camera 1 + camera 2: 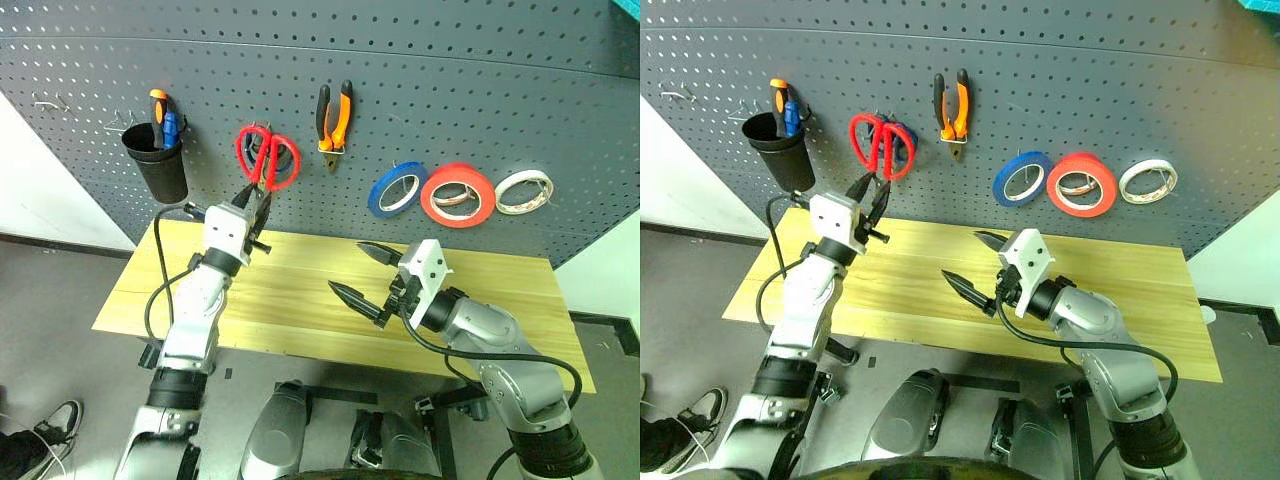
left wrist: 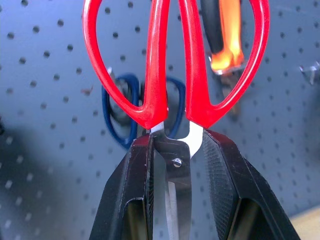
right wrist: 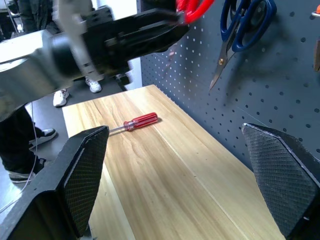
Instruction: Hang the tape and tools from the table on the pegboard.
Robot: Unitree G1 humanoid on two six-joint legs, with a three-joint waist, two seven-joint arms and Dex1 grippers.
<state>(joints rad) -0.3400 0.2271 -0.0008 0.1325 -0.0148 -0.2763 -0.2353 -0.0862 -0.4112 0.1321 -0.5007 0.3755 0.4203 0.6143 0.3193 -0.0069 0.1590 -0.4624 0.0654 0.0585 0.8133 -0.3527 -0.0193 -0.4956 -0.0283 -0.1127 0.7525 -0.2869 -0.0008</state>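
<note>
The large dark grey perforated pegboard (image 1: 420, 90) already carries the orange-and-black-handled pliers (image 1: 334, 117), the thin blue ring of tape with a white core (image 1: 397, 189), a wider red-orange roll (image 1: 457, 195), a white roll (image 1: 524, 191) and a black cup (image 1: 157, 160) with a couple of handles standing in it. Below it runs the light yellowish plank counter (image 1: 500, 300).

The left hand (image 1: 256, 203) is clenched on the blades of the red-handled scissors (image 1: 268, 157), near the pivot, holding them handles-up against the board. In the left wrist view a pair of blue-handled scissors (image 2: 131, 112) hangs directly behind the red loops. That is the main risk: I judge that the red loops could knock the blue pair off its hook, or land on the blue handles and not on a hook at all. No free hook can be made out beside the loops, so aiming by feel could leave the scissors unhung; letting go then would drop them to the counter or the floor. The grip on smooth steel may also let them pivot or slide.

The right hand (image 1: 358, 271) hangs released and empty above the counter.

The slim red-handled screwdriver (image 3: 136, 122) lies on the counter near its left end. A low sweep of the left arm could roll it off the edge.
</note>
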